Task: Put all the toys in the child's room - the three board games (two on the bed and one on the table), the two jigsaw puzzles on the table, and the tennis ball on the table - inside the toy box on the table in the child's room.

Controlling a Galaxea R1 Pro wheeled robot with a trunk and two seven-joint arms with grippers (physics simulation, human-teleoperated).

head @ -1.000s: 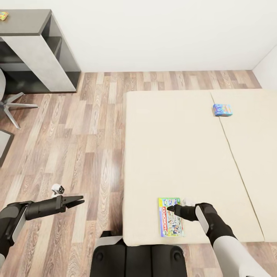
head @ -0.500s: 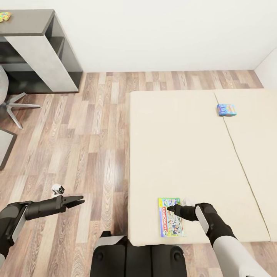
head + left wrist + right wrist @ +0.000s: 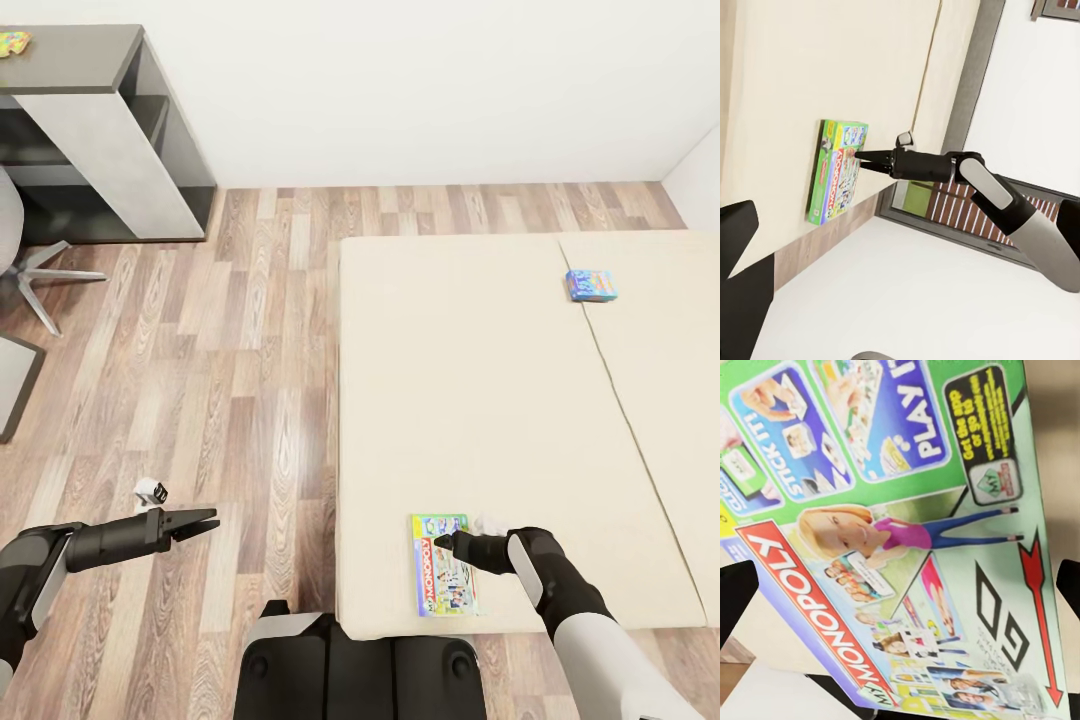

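Observation:
The green-and-white Monopoly board game [image 3: 443,565] is held by my right gripper over the cream bed [image 3: 470,400], near its front left corner. My right gripper [image 3: 441,543] points down onto the box's upper part. In the right wrist view the box face [image 3: 907,555] shows between two dark fingers [image 3: 736,592] that stand far apart. A blue board game [image 3: 590,285] lies far back on the bed. A bright jigsaw puzzle [image 3: 12,42] shows on the dark table [image 3: 70,60] at the far left. My left gripper [image 3: 205,520] hangs open over the floor, holding nothing.
The wood-plank floor [image 3: 230,350] runs between the table and the bed. A grey swivel chair [image 3: 30,265] stands at the left edge. A small white object [image 3: 150,490] is mounted on my left gripper. White walls close the back and right.
The bed, blue box and table have shifted right in the picture, so the camera moved. The Monopoly box kept its place under my right gripper and is now nearer the bed's left edge.

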